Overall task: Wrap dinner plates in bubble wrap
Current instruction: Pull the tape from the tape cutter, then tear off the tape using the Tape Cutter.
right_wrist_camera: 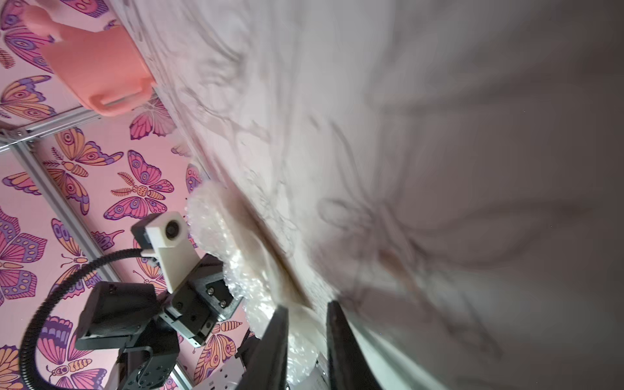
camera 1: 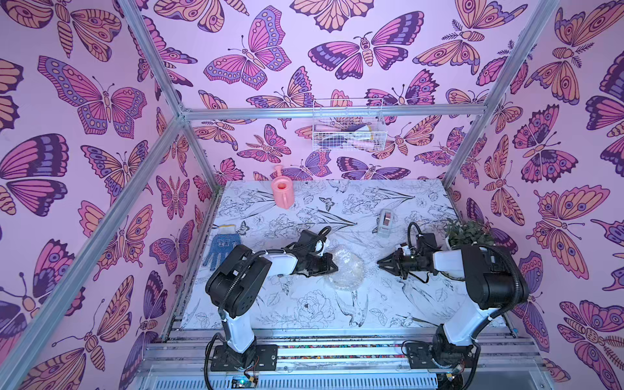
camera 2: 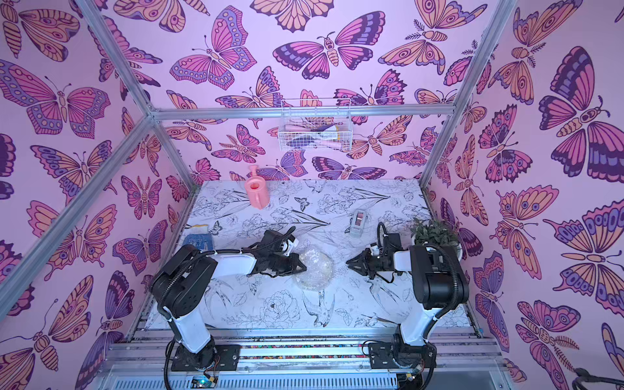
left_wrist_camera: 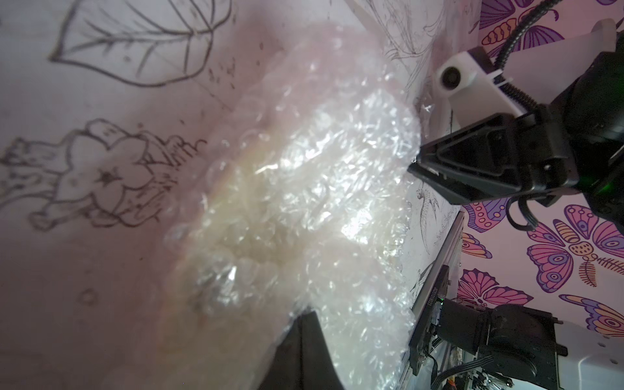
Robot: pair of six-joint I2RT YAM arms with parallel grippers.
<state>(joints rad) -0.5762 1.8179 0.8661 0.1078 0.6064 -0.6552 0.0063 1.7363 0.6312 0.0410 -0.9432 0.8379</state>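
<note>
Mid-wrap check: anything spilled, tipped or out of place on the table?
Nothing stands out. The bubble wrap sits bunched in a round bundle mid-table, lying flat; the pink watering can, tape dispenser and potted plant stand upright, and nothing is spilled.

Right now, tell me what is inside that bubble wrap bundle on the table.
Through the bubble wrap a round, cream-coloured shape shows, most likely the plate, lying flat on the table. Its rim pattern and whether anything else is inside are hidden by the crinkled layers.
</note>
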